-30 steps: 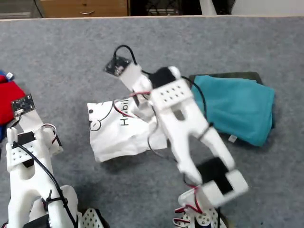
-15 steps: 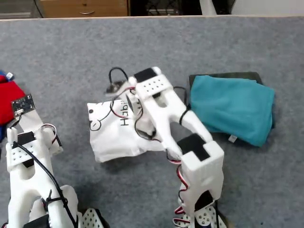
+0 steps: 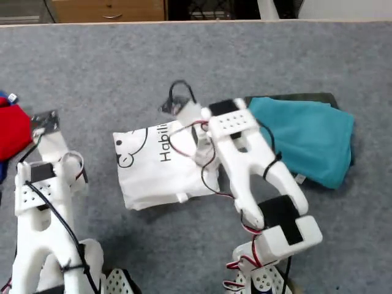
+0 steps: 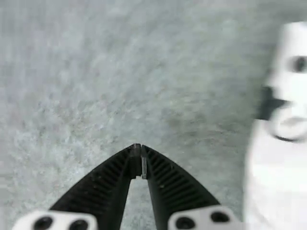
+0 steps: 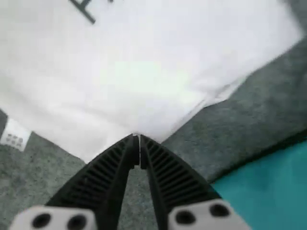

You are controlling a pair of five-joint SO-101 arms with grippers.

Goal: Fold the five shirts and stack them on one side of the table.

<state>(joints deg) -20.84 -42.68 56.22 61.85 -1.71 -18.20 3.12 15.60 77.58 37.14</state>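
A white shirt with a bear print and black lettering lies partly folded in the middle of the grey table. In the right wrist view my right gripper is shut, its tips at the white shirt's edge; whether cloth is pinched I cannot tell. From above, that gripper hangs over the shirt's near right corner. A folded teal shirt lies on a dark shirt at the right. A red shirt lies at the left edge. My left gripper is shut over bare cloth, beside the white shirt.
The grey table covering stretches bare across the far half. A wooden cabinet stands beyond the far edge. A bit of blue cloth shows beside the red shirt. Both arm bases stand at the near edge.
The right arm swung over the white shirt and back toward its near right corner; the shirt's right side now lies flatter, showing more lettering. The left arm shifted slightly right.
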